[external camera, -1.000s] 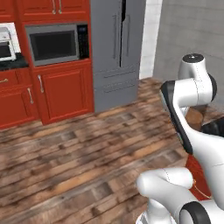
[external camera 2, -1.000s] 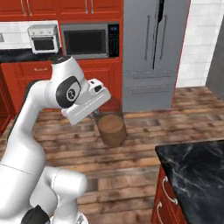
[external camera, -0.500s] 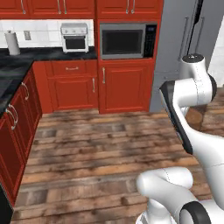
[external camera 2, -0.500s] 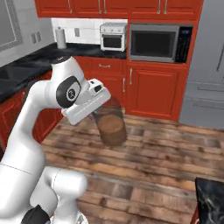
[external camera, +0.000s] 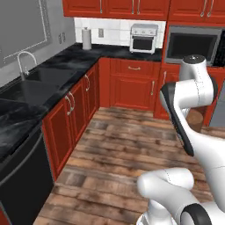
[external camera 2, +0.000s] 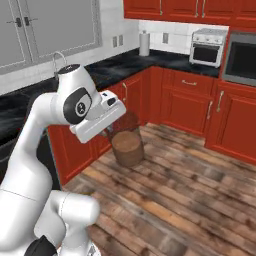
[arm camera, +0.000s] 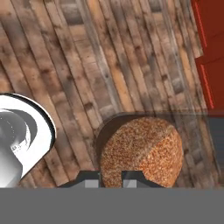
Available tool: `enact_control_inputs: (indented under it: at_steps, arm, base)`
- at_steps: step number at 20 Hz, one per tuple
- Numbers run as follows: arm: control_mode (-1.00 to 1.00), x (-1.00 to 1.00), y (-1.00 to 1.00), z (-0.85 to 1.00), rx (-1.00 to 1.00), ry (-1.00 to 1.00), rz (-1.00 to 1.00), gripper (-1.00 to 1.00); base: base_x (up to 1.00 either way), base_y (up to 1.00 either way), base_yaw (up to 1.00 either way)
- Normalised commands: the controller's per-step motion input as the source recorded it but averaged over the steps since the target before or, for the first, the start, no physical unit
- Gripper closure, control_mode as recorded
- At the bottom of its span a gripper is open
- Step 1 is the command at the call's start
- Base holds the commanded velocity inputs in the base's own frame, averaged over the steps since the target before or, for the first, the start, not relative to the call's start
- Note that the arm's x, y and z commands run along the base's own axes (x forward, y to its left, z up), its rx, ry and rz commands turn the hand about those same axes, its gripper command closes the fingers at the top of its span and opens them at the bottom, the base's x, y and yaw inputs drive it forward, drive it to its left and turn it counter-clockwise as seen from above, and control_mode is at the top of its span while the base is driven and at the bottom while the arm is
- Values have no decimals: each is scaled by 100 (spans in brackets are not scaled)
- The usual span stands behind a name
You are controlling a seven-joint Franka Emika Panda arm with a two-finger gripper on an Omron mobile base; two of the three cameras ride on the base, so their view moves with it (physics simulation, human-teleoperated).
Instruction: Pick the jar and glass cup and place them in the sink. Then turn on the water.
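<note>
Transport phase. The fingers (arm camera: pixel 109 177), nearly closed, grip the rim of the jar (external camera 2: pixel 127 146), which hangs in the air above the wooden floor (external camera 2: pixel 200 200). Over the last second the base has swung from the grey refrigerator and microwave round to the black worktop (external camera: pixel 57 74); the sink (external camera: pixel 30 85) and its chrome tap (external camera: pixel 24 61) have come into view ahead, suggesting delivery is near. Red cabinets (external camera: pixel 132 85) line the room.
</note>
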Motion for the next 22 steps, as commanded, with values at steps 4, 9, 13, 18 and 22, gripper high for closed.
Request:
enact_control_inputs:
  at_steps: [4,9,13,18,22]
  arm:
    - [100,0,0,0,0,0,0,100]
    - [100,0,0,0,0,0,0,100]
    - [100,0,0,0,0,0,0,100]
    - [100,0,0,0,0,0,0,100]
    - [100,0,0,0,0,0,0,100]
  base:
    - [94,0,49]
    - [100,-1,44]
    - [95,-4,49]
    - [75,-24,55]
    - [50,-42,54]
